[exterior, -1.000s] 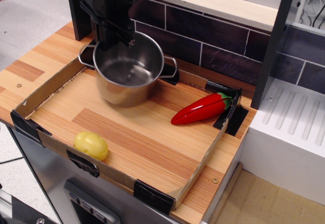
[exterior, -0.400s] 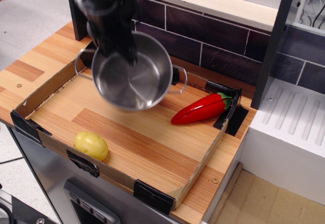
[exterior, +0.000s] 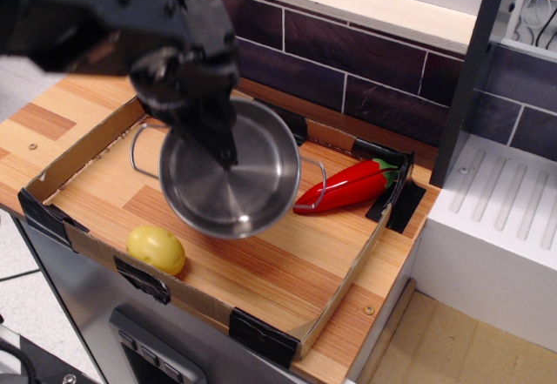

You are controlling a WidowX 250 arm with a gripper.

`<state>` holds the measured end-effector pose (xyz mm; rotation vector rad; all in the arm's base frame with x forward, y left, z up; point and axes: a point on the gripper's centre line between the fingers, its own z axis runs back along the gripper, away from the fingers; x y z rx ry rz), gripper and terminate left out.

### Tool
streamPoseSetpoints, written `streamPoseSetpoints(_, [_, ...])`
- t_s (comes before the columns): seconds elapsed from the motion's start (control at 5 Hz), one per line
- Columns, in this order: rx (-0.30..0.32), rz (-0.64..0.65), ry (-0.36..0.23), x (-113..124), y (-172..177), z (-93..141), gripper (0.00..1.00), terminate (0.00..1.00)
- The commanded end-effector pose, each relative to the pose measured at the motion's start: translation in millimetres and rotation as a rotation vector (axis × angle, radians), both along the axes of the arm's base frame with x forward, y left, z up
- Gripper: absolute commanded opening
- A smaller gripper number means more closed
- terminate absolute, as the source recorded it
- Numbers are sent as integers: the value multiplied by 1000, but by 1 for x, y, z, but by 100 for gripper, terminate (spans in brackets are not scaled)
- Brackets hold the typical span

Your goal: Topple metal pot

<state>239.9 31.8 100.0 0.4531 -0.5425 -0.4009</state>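
The metal pot (exterior: 231, 179) is tipped steeply toward the camera, so its open mouth faces me and its shiny inside bottom shows. Its wire loop handles stick out at the left (exterior: 139, 153) and right (exterior: 315, 188). My black gripper (exterior: 218, 136) comes in from the upper left and is shut on the pot's upper rim, one finger (exterior: 222, 140) reaching down inside the pot. The pot hangs tilted over the middle of the tray; whether its lower edge touches the floor I cannot tell.
A cardboard-walled wooden tray (exterior: 344, 271) holds a yellow potato (exterior: 157, 250) at the front left and a red pepper (exterior: 348, 184) at the right, close to the pot's right handle. A dark tiled wall (exterior: 365, 62) runs behind. A white unit (exterior: 496, 227) stands at the right.
The pot has tipped from nearly upright to mouth facing the camera and has moved forward and down into the tray's middle. The gripper has swung forward with it, still holding the rim.
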Motion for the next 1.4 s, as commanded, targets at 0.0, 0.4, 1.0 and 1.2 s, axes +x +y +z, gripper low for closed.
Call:
streamPoseSetpoints(0.0, [8, 28, -29, -5, -22, -2, 0, 0])
streamPoseSetpoints(0.4, [35, 124, -61, -9, -44, -19, 0, 0])
streamPoseSetpoints(1.0, [59, 173, 39, -41, -62, -34, 100, 0])
streamPoseSetpoints(1.2, [40, 166, 41, -49, -65, -30, 100, 0])
